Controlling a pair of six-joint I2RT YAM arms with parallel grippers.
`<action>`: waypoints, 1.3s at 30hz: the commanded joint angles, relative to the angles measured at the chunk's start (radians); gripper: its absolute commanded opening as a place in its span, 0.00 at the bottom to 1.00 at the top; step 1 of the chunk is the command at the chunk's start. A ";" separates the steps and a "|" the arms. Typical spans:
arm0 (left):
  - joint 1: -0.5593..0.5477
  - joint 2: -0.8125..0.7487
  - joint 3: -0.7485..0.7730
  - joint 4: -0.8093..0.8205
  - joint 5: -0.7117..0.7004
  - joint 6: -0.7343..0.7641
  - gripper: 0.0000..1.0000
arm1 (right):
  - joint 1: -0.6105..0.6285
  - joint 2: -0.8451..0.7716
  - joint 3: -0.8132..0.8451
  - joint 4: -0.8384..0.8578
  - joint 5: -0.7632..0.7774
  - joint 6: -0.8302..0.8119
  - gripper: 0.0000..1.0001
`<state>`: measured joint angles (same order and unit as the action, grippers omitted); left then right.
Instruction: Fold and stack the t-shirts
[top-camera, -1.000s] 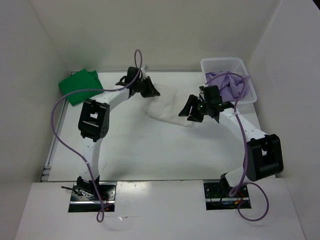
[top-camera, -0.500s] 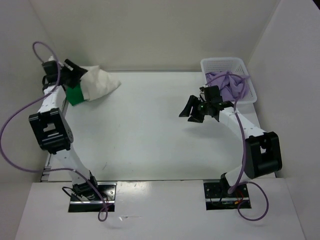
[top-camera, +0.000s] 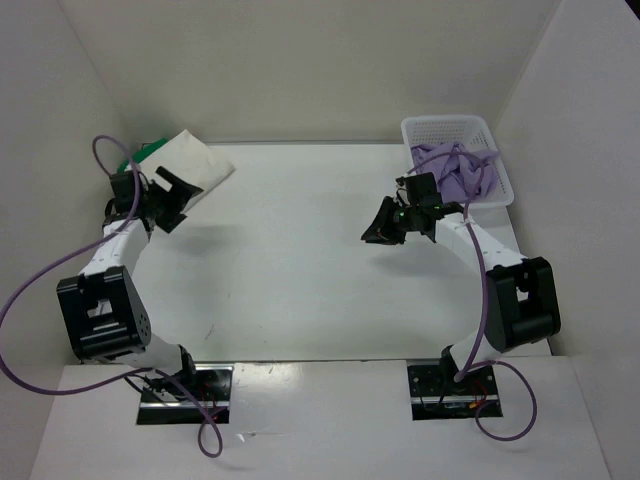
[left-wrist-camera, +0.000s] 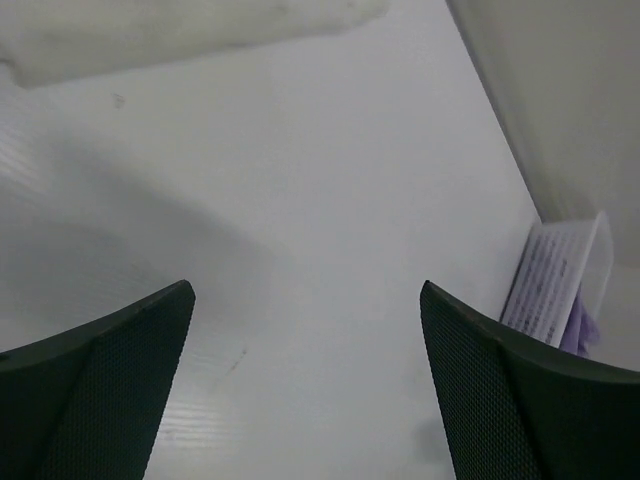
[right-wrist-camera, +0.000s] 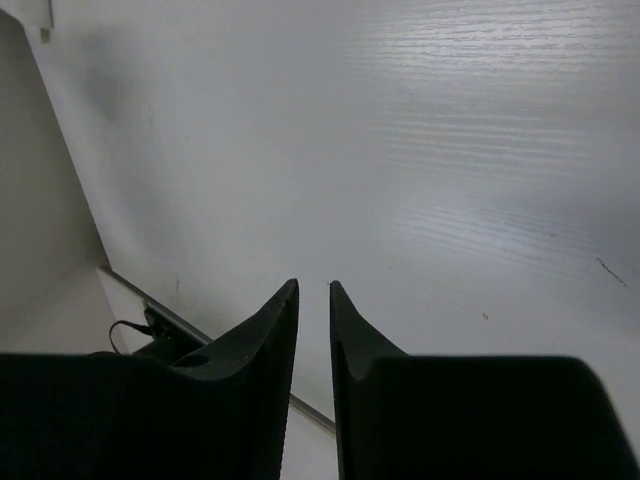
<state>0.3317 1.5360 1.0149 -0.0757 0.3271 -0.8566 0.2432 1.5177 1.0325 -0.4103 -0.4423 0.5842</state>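
At the far left corner lies the bright green soft cloth t-shirt (top-camera: 138, 158), only a sliver of it showing. The cream-white cloth t-shirt (top-camera: 195, 165) is draped over it as a folded, roughly square pad with soft, rounded edges. Just beside that pile hangs the left claw (top-camera: 178, 203), its mesh-textured black fingers spread wide with nothing between them. Its arm rises along the left edge, bent at a blocky black elbow. The smooth white surface (top-camera: 300, 260) stretches across the middle. Right of centre, the right claw (top-camera: 372, 230) points down and inward, narrowed to a slim gap and holding nothing, with its arm folded back to an elbow near the right wall. At the far right corner, the white plastic mesh basket (top-camera: 445, 122) holds the pale lavender t-shirt (top-camera: 455, 170), crumpled and unfolded.
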 joint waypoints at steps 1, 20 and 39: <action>-0.133 -0.089 -0.013 -0.042 0.123 0.065 1.00 | 0.033 0.018 -0.012 0.056 -0.064 0.066 0.23; -0.711 0.346 0.028 -0.024 0.555 0.022 0.55 | -0.217 0.372 0.738 -0.228 0.531 -0.084 0.31; -0.599 0.128 -0.022 -0.009 0.460 0.057 0.73 | -0.294 0.766 0.980 -0.248 0.557 -0.106 0.68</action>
<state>-0.2806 1.6974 1.0008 -0.1020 0.8036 -0.8169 -0.0566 2.2440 1.9461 -0.6655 0.1135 0.4767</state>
